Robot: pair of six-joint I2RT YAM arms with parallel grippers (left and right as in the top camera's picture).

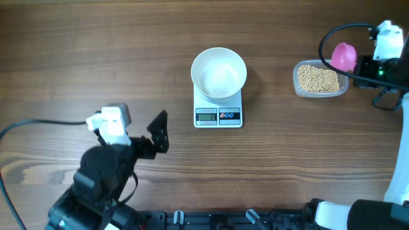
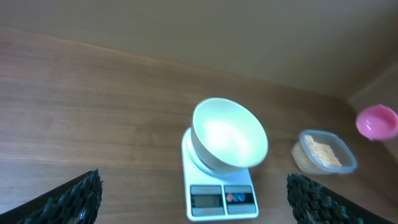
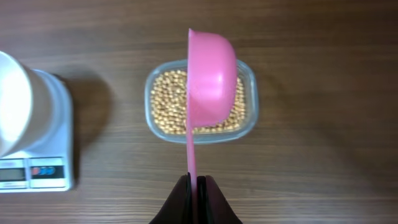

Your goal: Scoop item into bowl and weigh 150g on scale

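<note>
**Right gripper holds the scoop over the beans; left gripper waits open.**

The right gripper [image 3: 198, 186] is clamped on the thin handle of a pink scoop [image 3: 211, 81]. The scoop's cup is turned on its side, with its opening facing the scale [image 1: 218, 116]. The cup sits over the beans [image 3: 165, 106], which fill a clear tub [image 3: 249, 74] toward the table's [image 1: 64, 51] right edge; whether it touches them I cannot tell. From overhead, the cup is at the tub's far right corner, and the right arm reaches in from the right edge. The bowl [image 1: 219, 73] stands on the scale near the table's middle, well apart from the tub, and looks empty. The left gripper [image 1: 158, 131] is near the front-left, with its 2 fingers [image 2: 74, 199] spread wide and holding nothing. It is aimed at the bowl and scale.
</note>
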